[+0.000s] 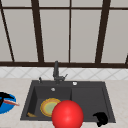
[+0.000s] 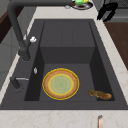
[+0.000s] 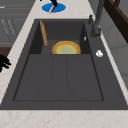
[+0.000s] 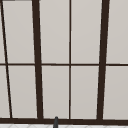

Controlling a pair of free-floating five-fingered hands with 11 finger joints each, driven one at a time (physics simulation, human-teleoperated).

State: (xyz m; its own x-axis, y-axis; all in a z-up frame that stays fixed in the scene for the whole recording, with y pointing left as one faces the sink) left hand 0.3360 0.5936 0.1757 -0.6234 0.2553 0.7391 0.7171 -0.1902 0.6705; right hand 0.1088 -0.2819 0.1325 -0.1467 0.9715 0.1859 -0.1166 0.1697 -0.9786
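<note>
Front view: the left hand (image 1: 3, 97) is being held over the blue plate (image 1: 8, 107) left of the sink (image 1: 110, 105), fingers seemingly closed on a reddish utensil (image 1: 11, 102); lifting it clear is judged the next need. The right hand (image 1: 101, 118), fingers curled and empty, is being kept at the sink's front right corner.

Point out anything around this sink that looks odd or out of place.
A large red ball fills the foreground of the front view, overlapping the round yellow-and-green plate in the black sink basin. A brown stick-like utensil leans tilted against the basin's front wall instead of lying flat.
</note>
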